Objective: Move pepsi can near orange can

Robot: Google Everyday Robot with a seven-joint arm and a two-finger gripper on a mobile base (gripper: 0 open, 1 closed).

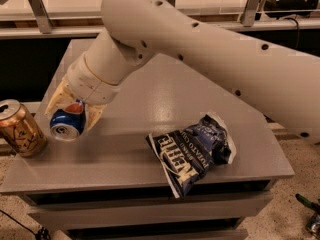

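Note:
The blue pepsi can [67, 124] lies on its side in my gripper [72, 115], with its silver end facing the camera. My gripper is opening around it, one cream finger on each side, just above the grey table [150, 99] near its left front part. The orange can [21, 129] with dark scribbles stands upright at the table's left front corner, a short gap to the left of the pepsi can.
A dark blue crinkled chip bag [192, 151] lies at the table's front right. My large white arm [210, 54] spans the view from the upper right. Metal rails and a shelf run behind the table.

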